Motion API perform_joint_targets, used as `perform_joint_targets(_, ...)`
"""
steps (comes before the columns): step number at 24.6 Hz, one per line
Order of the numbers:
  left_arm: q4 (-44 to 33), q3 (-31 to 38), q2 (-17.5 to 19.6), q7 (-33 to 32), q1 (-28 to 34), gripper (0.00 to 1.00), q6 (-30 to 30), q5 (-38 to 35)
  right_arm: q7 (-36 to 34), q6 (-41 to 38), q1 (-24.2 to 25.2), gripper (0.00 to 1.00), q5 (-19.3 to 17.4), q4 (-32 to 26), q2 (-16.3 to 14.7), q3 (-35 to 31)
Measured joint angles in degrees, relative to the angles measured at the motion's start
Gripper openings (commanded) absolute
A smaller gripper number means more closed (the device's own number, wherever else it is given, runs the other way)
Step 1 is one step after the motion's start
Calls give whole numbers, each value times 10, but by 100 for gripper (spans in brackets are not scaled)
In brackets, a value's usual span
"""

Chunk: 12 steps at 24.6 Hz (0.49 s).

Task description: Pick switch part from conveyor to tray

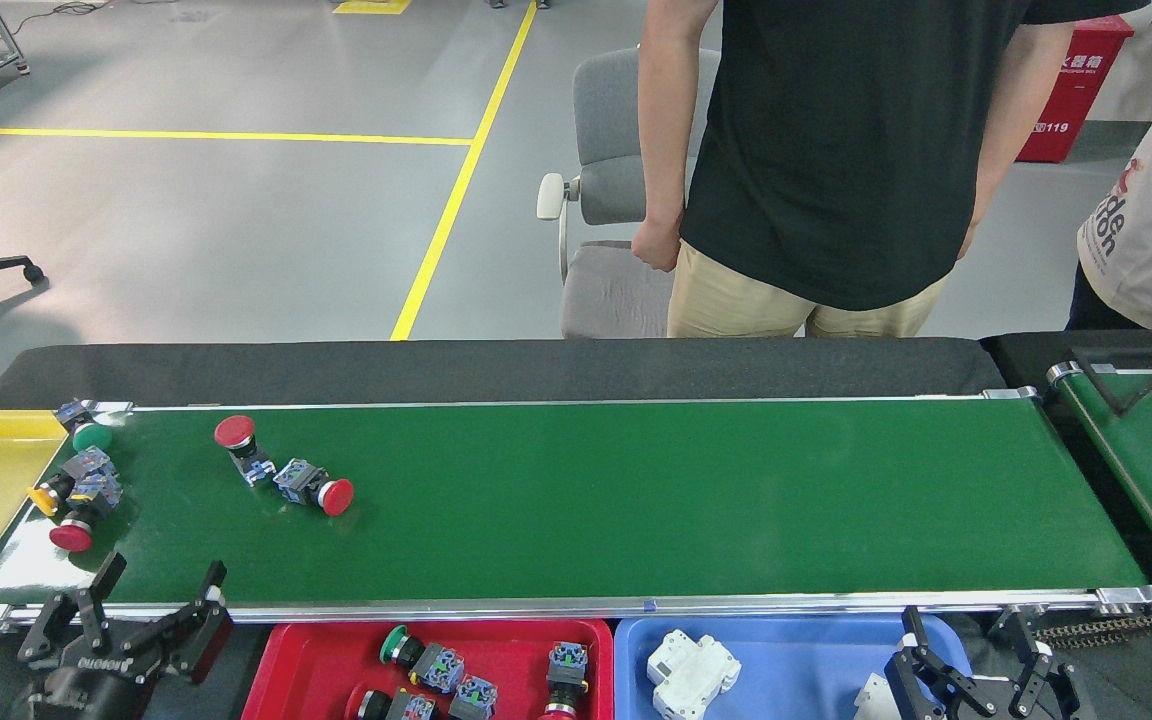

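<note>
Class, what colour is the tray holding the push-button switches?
Red tray, seen best in the head view.

The robot's left gripper is showing as matte black throughout, with two slim, angular fingers rising from a rounded dark wrist housing, its linkages and pivot joints exposed. Small pale lettering is appearing on the front of the palm block, too small to read. The right gripper is showing the same black finish, its narrow fingers built from jointed bars with small silver screws glinting at the pivots. No cables are showing on either one.
</note>
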Motion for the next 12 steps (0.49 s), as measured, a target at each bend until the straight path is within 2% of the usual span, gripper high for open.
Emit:
perform_joint_targets(3,91,-12,27,-2,-66,100,-4,0,0,0,0,100,0,0,-2,16)
perform_joint_targets(6,153,-16,36,1,-107,100,3,0,1,-1,-6,100,0,0,-2,22)
perform_joint_targets(12,273,-38,67,12,-176,100,51,0,2,-1,-8,100,1,0,-2,66)
